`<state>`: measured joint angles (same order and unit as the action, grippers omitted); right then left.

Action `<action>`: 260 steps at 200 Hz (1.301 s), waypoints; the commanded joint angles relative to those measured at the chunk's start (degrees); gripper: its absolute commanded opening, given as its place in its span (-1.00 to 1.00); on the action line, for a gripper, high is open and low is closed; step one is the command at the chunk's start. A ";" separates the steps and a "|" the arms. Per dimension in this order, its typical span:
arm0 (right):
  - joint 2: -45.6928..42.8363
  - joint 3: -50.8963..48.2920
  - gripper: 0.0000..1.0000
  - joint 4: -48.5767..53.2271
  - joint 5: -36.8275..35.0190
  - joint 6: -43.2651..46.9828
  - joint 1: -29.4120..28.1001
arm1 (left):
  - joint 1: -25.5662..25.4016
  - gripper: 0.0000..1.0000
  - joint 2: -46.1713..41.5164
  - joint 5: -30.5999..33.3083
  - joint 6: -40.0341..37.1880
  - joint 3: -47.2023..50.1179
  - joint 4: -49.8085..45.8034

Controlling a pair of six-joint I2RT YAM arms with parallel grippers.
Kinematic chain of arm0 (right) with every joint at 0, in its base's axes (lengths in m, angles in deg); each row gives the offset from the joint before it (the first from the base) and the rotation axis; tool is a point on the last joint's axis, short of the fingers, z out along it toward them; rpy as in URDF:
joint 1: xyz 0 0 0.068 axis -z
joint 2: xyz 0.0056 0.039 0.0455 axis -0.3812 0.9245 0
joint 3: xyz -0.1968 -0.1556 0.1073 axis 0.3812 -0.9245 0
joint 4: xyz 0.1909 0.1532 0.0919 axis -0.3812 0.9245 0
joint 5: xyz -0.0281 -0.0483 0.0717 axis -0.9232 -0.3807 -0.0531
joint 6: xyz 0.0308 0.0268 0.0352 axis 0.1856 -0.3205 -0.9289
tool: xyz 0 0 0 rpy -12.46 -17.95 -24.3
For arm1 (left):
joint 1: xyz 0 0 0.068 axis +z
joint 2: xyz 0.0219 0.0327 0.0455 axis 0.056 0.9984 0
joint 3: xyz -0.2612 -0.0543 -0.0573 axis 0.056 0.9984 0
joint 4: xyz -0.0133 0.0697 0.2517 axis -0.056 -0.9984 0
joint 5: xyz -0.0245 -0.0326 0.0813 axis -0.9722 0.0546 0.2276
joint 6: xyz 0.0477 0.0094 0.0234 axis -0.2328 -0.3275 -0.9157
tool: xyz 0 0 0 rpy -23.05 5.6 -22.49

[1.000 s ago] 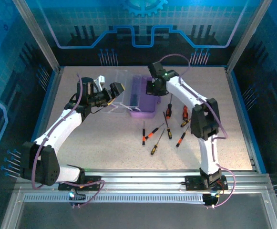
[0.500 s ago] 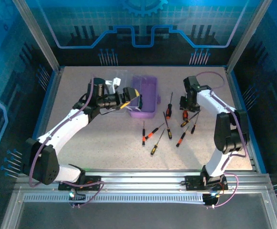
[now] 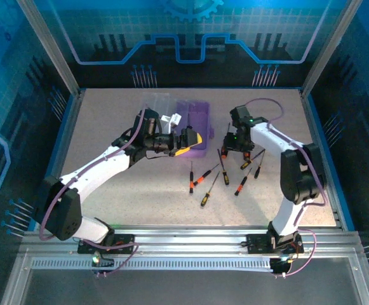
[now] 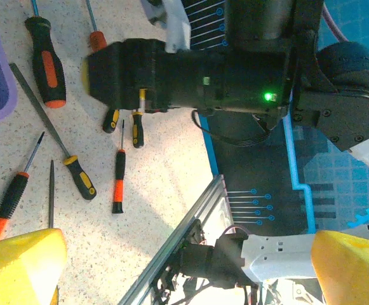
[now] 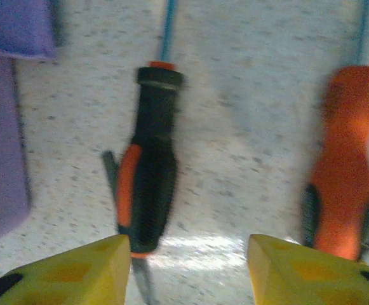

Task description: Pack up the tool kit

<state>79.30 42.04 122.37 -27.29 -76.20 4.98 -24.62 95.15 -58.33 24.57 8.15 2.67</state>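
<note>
Small purple plastic case (image 3: 197, 114) upper centre of top view. Left gripper (image 3: 190, 141) over its near end, yellow fingers spread wide, empty. Thin black-and-orange screwdrivers (image 3: 204, 179) loose on speckled table (image 3: 140, 190), centre right. Right gripper (image 5: 187, 270) low over them (wrist view blurred), fingers parted, gripping nothing. Black-and-orange handle (image 5: 147, 171) sits just above lower-left finger.

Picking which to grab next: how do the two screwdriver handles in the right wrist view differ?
The left screwdriver is mostly black with an orange stripe; the right screwdriver is mostly orange. The left screwdriver lies beside the purple case; the right screwdriver farther off. Both lie flat, shafts parallel.
</note>
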 commanded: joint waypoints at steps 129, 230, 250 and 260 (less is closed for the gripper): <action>12.03 7.35 -0.24 0.44 -2.31 -6.62 -1.81 | -0.91 0.98 -0.82 -0.13 -2.68 -2.15 -1.49; 7.10 4.25 -0.53 -0.97 -2.32 -6.09 -0.59 | -0.90 0.98 -1.07 0.40 -3.74 -2.59 -2.55; 5.78 3.92 -0.54 -1.06 -2.33 -6.00 -0.45 | -0.78 0.98 -1.24 0.71 -4.12 -2.72 -2.87; 5.19 3.92 -0.54 -1.06 -2.19 -5.93 -0.50 | -0.78 0.98 -1.33 0.97 -4.23 -2.76 -3.12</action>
<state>87.87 46.39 120.77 -28.65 -82.19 3.82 -25.08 95.15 -58.05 22.45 7.48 0.97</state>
